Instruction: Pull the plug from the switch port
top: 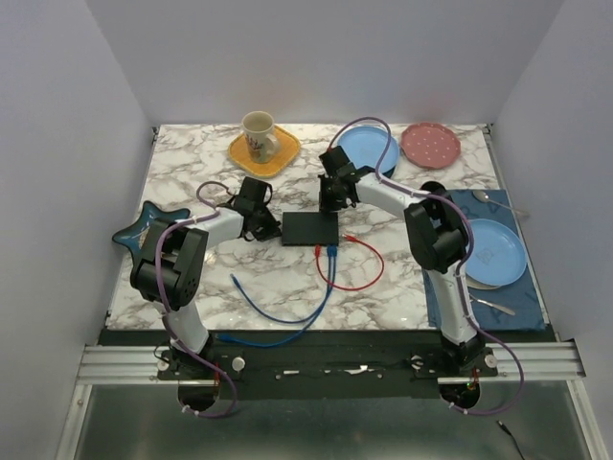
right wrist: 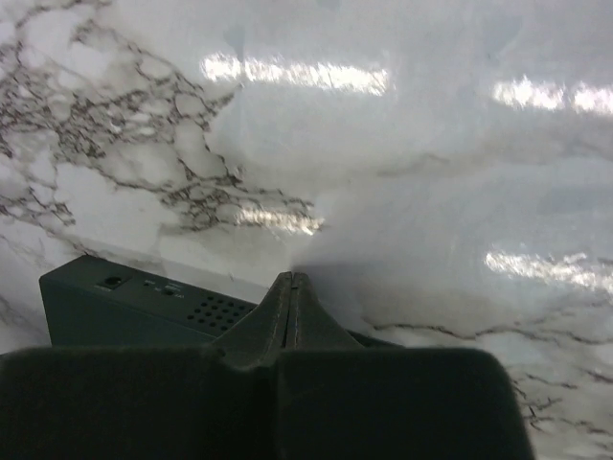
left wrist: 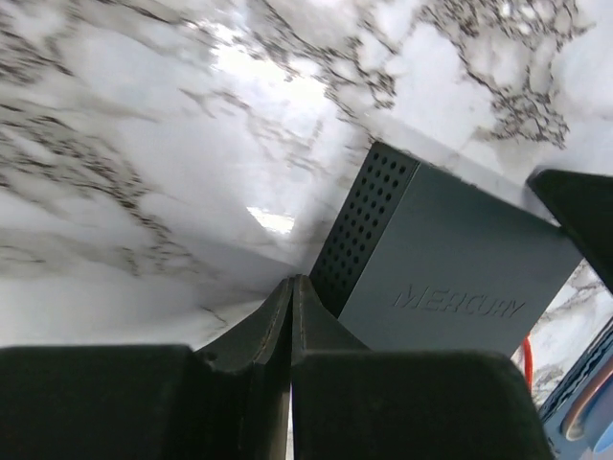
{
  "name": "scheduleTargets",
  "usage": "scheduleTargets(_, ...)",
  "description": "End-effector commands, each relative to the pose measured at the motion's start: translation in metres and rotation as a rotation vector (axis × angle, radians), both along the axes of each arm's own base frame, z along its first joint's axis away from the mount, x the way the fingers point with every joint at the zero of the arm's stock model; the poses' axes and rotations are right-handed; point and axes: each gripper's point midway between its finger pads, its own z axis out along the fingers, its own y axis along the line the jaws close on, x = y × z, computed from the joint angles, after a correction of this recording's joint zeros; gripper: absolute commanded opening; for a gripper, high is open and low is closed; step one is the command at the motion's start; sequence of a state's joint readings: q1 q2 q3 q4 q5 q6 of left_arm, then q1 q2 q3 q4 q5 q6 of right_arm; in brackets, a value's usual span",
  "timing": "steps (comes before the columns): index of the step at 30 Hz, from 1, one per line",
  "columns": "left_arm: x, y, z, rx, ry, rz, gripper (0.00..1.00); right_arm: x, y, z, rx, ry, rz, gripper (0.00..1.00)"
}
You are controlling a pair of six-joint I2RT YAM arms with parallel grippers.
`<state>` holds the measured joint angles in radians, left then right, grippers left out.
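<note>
A white marble-patterned bench [top: 402,287] is carrying a flat matte-black rectangular switch box [top: 309,228], which is lying near the middle, a little toward the far edge, its long sides running parallel to the near edge.

Two white-and-black arms are reaching in from the near edge. The left gripper [top: 257,218] is sitting at the box's left short end, by its vented face. Its fingers are pinched fully together, gripping nothing. The right gripper [top: 333,196] is sitting just beyond the box's far long side, toward the right. It is likewise pinched together and empty-handed. Both tips are looking very close to the box, but whether they are touching it cannot be told. Judging by these positions, the closed tips are probably bracing or nudging the box, not going for a cable.

A thin red cable [top: 359,288] is looping toward the right edge, and a thin blue cable [top: 278,318] is sweeping toward the near left corner. A red plug [top: 318,250] and a blue plug [top: 331,252] are meeting the switch port [top: 325,246] side by side on the near long side of the box. Which of them is meant cannot be told.

The port is lying across the box from the right gripper and around a corner from the left gripper, so neither is facing it.
</note>
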<state>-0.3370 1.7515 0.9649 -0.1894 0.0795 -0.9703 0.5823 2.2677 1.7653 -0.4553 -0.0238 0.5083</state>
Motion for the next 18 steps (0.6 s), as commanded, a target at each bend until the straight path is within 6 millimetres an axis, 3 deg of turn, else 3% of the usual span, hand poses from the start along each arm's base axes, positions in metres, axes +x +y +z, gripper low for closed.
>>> scheduleTargets(1, -0.017, -0.024, -0.014, -0.022, 0.056, -0.071, 0.12, -0.027, -0.013, 0.002, -0.008, 0.028, -0.007, 0.01)
scheduleTargets(6, -0.014, -0.027, -0.007, -0.028, 0.028, -0.069, 0.12, -0.037, -0.023, 0.013, -0.004, 0.006, -0.024, 0.01)
scheduleTargets(10, -0.003, -0.017, 0.01, 0.016, -0.027, -0.044, 0.12, -0.027, -0.038, 0.037, -0.013, -0.057, -0.076, 0.01)
scheduleTargets(11, 0.002, -0.015, 0.025, 0.019, -0.065, -0.032, 0.15, -0.023, -0.043, 0.055, -0.006, -0.096, -0.098, 0.01)
scheduleTargets(13, 0.008, -0.003, 0.039, 0.062, -0.116, 0.01, 0.21, -0.023, -0.051, 0.071, -0.003, -0.13, -0.12, 0.01)
scheduleTargets(14, 0.009, 0.0, 0.054, 0.064, -0.157, 0.025, 0.29, -0.024, -0.054, 0.091, 0.012, -0.171, -0.127, 0.01)
scheduleTargets(18, 0.005, 0.009, 0.079, 0.062, -0.231, 0.052, 0.48, -0.042, -0.049, 0.111, 0.1, -0.181, -0.081, 0.01)
